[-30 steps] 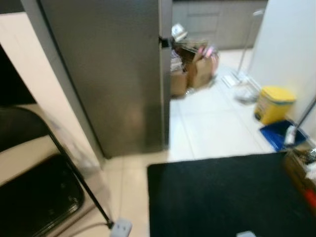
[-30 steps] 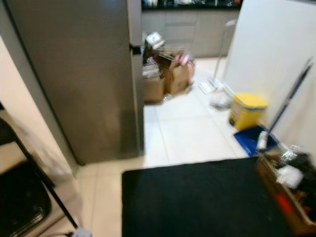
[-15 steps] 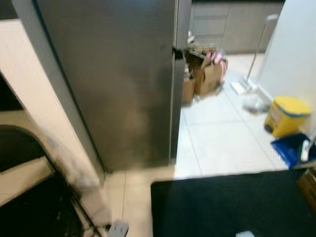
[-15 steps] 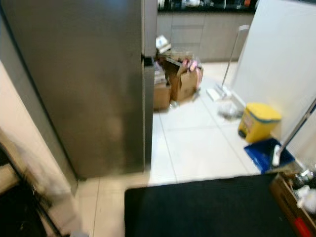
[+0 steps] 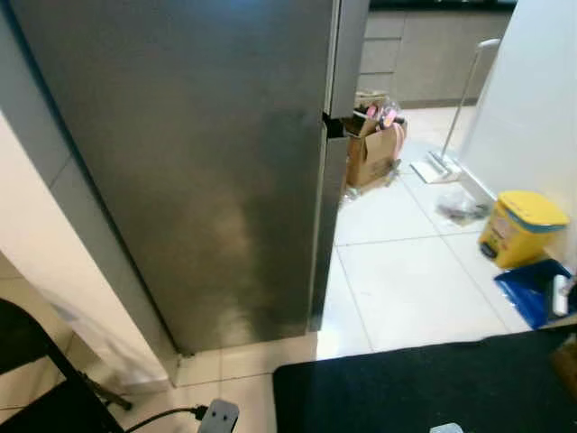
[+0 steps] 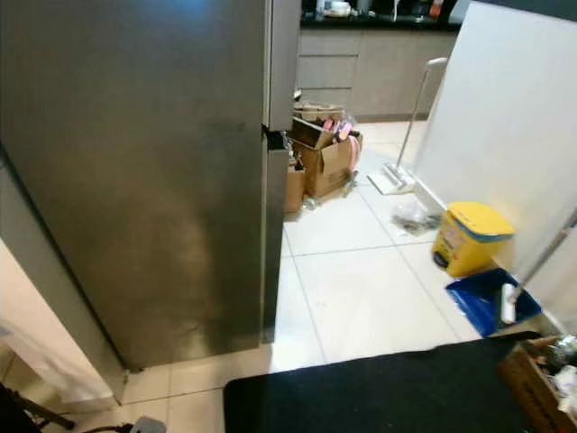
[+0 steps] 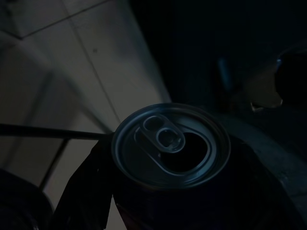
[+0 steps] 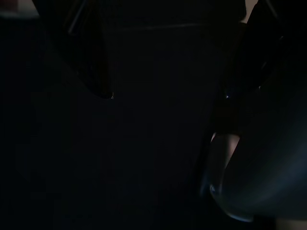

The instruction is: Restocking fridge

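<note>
A tall stainless-steel fridge (image 5: 207, 180) stands before me with its doors shut; I see its side and the front edge (image 5: 329, 162). In the left wrist view a dark drink can (image 7: 170, 143), pull-tab top facing the camera, sits between the black fingers (image 7: 84, 191) of my left gripper (image 7: 172, 201), which is shut on it. The right wrist view is very dark. There my right gripper (image 8: 168, 96) hangs over the dark mat with its fingers (image 8: 93, 62) spread apart and nothing between them.
A black mat (image 5: 424, 388) lies at my feet. Cardboard boxes (image 5: 374, 149) sit past the fridge, with a mop (image 5: 455, 117), a yellow bin (image 5: 521, 227) and a blue dustpan (image 5: 532, 289) along a white wall (image 5: 532, 108). A black chair (image 5: 36, 397) and part of my left arm are at lower left.
The camera has moved closer and tilted up, so the fridge looms larger and the chair has slid out at lower left. The picture is sharper. Nothing in the room has moved.
</note>
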### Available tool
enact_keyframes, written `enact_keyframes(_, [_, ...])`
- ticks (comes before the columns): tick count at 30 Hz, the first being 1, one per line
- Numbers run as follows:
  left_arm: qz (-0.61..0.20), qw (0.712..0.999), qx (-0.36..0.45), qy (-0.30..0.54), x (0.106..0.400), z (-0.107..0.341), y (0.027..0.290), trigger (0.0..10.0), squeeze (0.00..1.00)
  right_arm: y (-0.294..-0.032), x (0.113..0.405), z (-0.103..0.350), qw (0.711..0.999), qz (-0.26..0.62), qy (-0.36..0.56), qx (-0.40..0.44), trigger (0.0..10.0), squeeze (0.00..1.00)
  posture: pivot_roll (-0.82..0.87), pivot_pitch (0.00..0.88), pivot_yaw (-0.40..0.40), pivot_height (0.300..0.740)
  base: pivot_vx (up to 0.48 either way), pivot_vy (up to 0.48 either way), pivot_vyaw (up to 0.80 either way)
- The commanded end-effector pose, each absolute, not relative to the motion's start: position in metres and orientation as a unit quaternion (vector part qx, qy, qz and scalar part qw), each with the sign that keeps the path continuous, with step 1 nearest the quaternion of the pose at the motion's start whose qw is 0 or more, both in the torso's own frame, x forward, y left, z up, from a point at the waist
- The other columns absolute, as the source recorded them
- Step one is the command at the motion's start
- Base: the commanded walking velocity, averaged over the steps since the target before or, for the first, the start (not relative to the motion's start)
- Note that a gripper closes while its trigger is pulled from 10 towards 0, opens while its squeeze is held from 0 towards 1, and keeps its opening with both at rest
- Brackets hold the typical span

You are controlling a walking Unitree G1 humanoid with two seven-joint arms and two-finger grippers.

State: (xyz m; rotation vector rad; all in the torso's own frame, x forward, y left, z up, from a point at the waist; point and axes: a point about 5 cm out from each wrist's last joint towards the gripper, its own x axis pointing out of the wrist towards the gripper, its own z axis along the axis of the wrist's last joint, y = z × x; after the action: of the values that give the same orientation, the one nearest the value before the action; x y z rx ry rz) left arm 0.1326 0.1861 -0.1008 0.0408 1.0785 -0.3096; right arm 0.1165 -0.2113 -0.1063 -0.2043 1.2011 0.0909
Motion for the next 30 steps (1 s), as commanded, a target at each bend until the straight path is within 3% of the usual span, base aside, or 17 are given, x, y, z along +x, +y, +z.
enact_keyframes(1, [-0.151,0.844,0.016,0.514,0.1313,-0.1016,0.1834,10.0,0.0,-0.2096,0.1174,-0.1059,0.824,0.049,0.559,-0.077,10.0,0.0,0.05,0.0,0.005,0.74,0.394,0.0,0.0])
enact_keyframes(6, [-0.151,0.845,0.015,0.514,0.1313,-0.1016,0.1832,10.0,0.0,-0.209,0.1179,-0.1058,0.825,0.051,0.557,-0.078,10.0,0.0,0.05,0.0,0.004,0.74,0.39,0.0,0.49])
enact_keyframes(16, [-0.15,0.846,0.013,0.512,0.1316,-0.1014,0.1829,10.0,0.0,-0.2114,0.1145,-0.1069,0.82,0.028,0.567,-0.072,10.0,0.0,0.05,0.0,0.006,0.74,0.39,0.0,0.0])
enact_keyframes(30, [-0.135,0.848,0.012,0.512,0.1333,-0.101,0.1856,10.0,0.0,-0.2097,0.1144,-0.1072,0.819,0.032,0.569,-0.061,10.0,0.0,0.05,0.0,0.007,0.74,0.0,0.0,-0.8])
